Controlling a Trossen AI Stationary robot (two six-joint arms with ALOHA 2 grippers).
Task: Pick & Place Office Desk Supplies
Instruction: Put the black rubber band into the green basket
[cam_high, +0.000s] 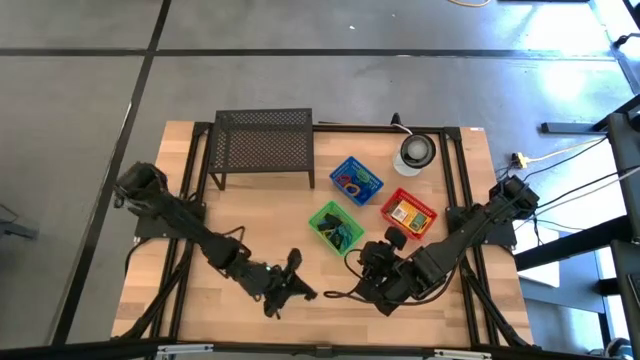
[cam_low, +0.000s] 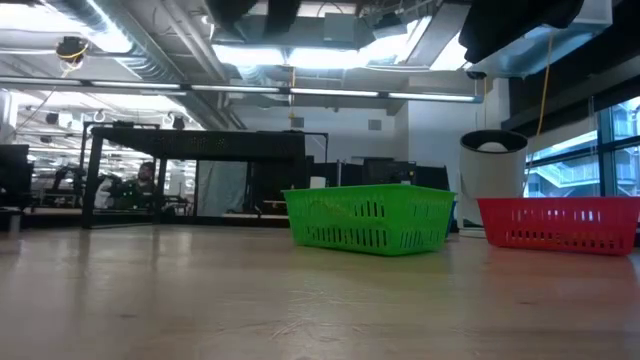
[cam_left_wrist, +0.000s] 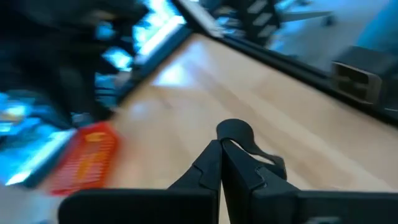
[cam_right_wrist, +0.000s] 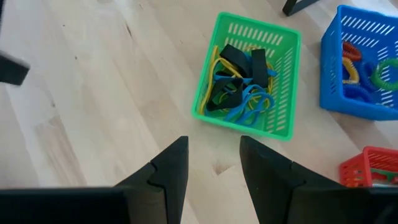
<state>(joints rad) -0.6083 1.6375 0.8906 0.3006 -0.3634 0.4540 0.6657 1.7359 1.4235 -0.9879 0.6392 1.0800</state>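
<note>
A: Where are the supplies?
B: Sorted into baskets on the desk (cam_high: 250, 215): black clips and blue loops (cam_right_wrist: 249, 102) in the green basket (cam_high: 335, 226), more loops in the blue basket (cam_high: 356, 180), a yellow-orange packet (cam_high: 404, 212) in the red basket (cam_high: 408, 213)
A: The hands?
B: Left hand (cam_high: 300, 290) pinched together on a thin black strap; right hand (cam_right_wrist: 213, 163) apart over bare wood, just beside green

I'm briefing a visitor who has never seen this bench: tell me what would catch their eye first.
Three bright baskets cluster right of the table's centre: a green basket holding black clips and blue and yellow loops, a blue basket behind it, and a red basket to its right. A black mesh rack stands at the back. Both arms reach in from the sides above the front part of the table, the right tool open near the green basket.
</note>
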